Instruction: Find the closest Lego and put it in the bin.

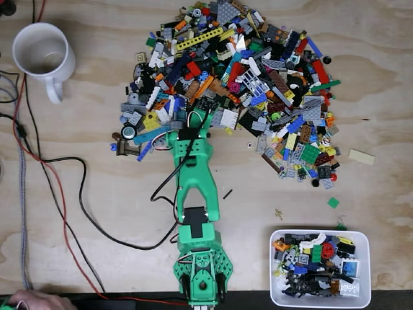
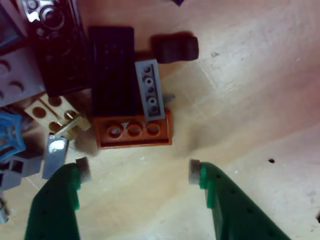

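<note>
In the wrist view my green gripper [image 2: 136,169] stands open, its two fingertips wide apart just below an orange Lego brick [image 2: 133,130] that lies flat on the wood. A grey plate [image 2: 150,90] leans on that brick, beside a black plate [image 2: 112,70]. In the fixed view the green arm reaches up from the bottom edge, and its gripper [image 1: 205,110] sits at the near rim of a big Lego pile [image 1: 239,77]. The white bin [image 1: 320,268] stands at the bottom right, holding several pieces.
A white mug [image 1: 42,55] stands at the top left. Red and black cables [image 1: 58,187] run down the left side. Loose pieces lie apart from the pile: a tan plate [image 1: 361,156], a green piece [image 1: 333,202], a small black bar [image 1: 228,194].
</note>
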